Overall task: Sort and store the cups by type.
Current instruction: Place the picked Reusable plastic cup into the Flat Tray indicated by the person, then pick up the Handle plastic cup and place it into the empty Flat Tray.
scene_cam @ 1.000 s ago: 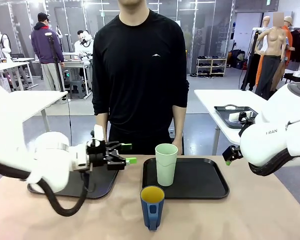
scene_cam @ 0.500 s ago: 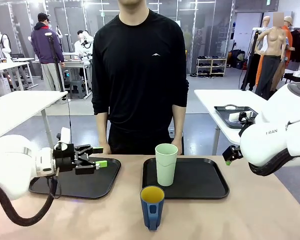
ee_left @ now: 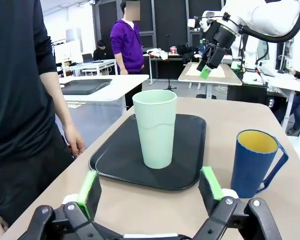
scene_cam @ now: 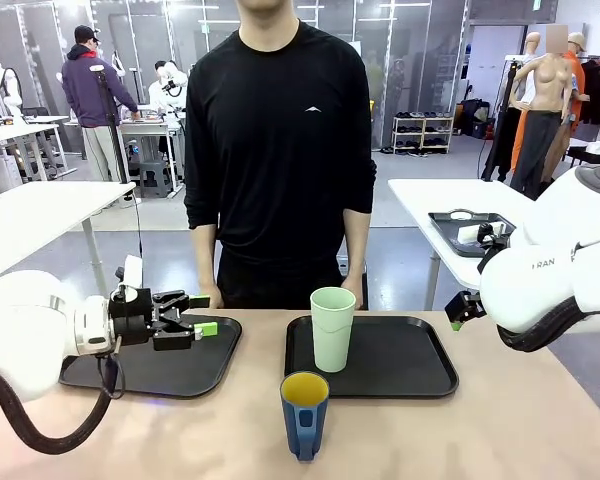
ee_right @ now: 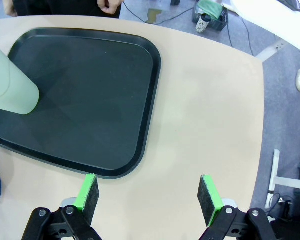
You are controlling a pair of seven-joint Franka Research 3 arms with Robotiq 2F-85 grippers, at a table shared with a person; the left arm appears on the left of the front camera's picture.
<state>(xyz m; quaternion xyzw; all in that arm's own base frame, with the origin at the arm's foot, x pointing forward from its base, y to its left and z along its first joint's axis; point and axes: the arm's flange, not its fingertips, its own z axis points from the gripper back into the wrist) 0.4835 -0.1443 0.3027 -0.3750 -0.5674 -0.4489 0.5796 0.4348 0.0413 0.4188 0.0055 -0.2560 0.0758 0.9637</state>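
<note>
The pale mint-green tumbler point(scene_cam: 332, 328) stands upright at the left end of the right black tray point(scene_cam: 410, 370). The dark blue mug point(scene_cam: 304, 413) with its yellow inside stands on the bare table in front of that tray, handle toward the camera. My left gripper point(scene_cam: 203, 313) hangs open and empty over the left tray point(scene_cam: 140, 372), pointing at the cups; its wrist view shows the tumbler point(ee_left: 155, 128) and mug point(ee_left: 254, 162) beyond the open gripper point(ee_left: 150, 187). My right gripper point(ee_right: 149, 195) is open and empty above bare table beside the tray point(ee_right: 90, 100), with the tumbler point(ee_right: 10, 90) at the left.
A person in black stands at the far side, hands point(scene_cam: 355, 292) resting near the table's edge behind the trays. My right arm point(scene_cam: 550, 280) is held back at the table's right end. Bare table lies around the mug and at the right.
My left arm has drawn back to the left, its open gripper moving from the left tray's right edge to over that tray. The cups, the person and the right arm stay put.
</note>
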